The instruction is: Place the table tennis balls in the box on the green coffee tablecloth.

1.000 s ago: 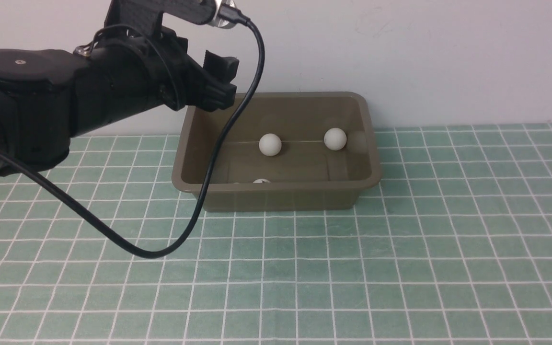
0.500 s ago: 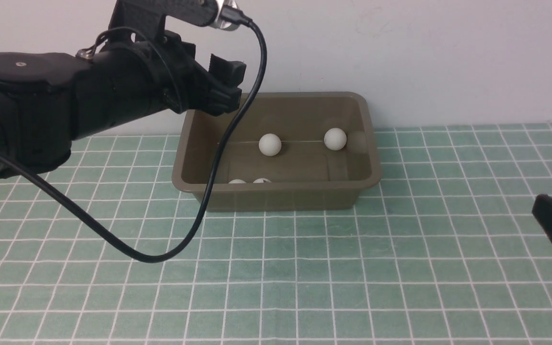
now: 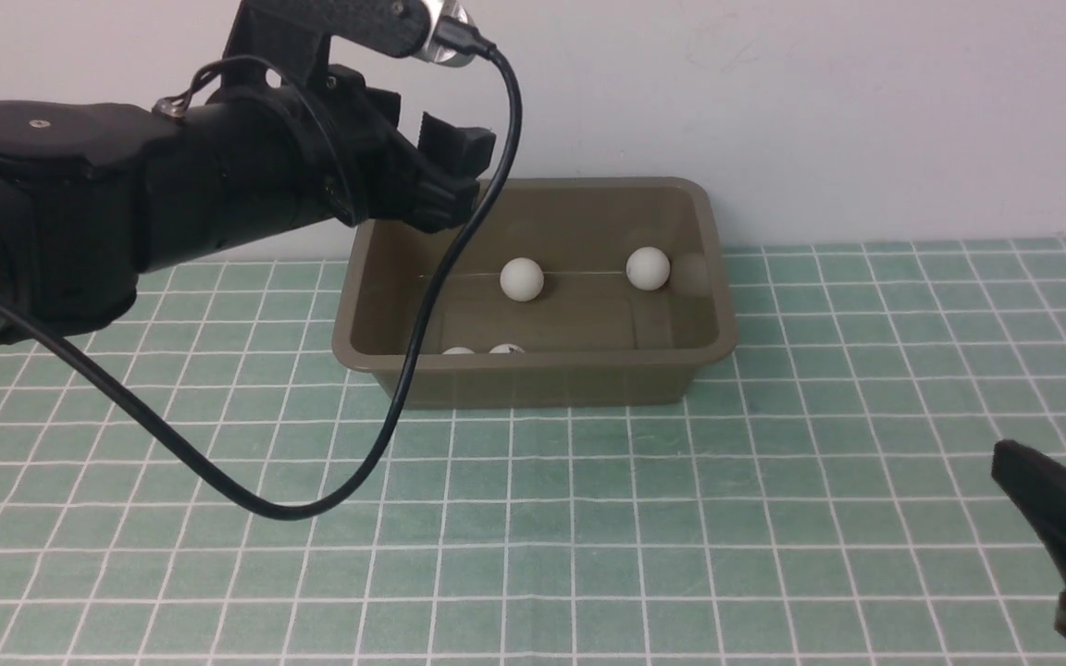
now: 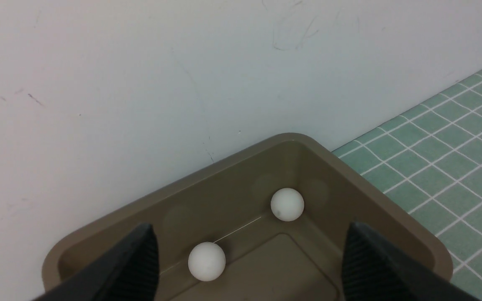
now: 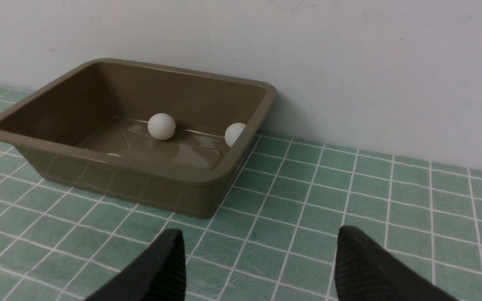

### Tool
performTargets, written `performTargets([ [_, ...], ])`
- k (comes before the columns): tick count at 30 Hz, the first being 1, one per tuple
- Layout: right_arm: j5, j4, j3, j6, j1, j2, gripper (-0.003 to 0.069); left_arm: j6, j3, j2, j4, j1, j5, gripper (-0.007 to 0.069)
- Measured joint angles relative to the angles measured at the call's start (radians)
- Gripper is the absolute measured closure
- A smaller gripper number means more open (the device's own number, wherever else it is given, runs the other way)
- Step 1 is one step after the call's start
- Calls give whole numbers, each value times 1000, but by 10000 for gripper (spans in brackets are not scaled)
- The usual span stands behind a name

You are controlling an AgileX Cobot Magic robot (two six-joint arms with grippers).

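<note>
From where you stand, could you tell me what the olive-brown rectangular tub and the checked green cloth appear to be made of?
Olive-brown rectangular tub: probably moulded plastic, smooth and semi-glossy; its walls and floor show faint reflections. Checked green cloth: seemingly matte fabric or vinyl; too smooth to tell.

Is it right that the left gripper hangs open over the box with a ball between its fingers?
Not quite. The left gripper does hang open over the box, but nothing sits between its fingers; the left wrist view shows both nearby balls lying on the box floor.

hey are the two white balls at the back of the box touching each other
Apart. The front view shows bare box floor between the left ball and the right ball in the box; the left wrist view shows the same gap.
</note>
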Motion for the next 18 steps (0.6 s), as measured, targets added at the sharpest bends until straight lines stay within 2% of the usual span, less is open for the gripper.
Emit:
performTargets([
  [3,36,-130,0,0,-40,-64,218,-1,0,0,-8,0,3,92],
  [5,60,-149,1,0,-82,-100,218,-3,0,0,-9,0,19,92],
  [12,115,147,3,0,-183,-238,218,-3,0,0,-49,0,65,92],
  [18,103,169,144,0,-249,-356,218,-3,0,0,-49,0,101,92],
])
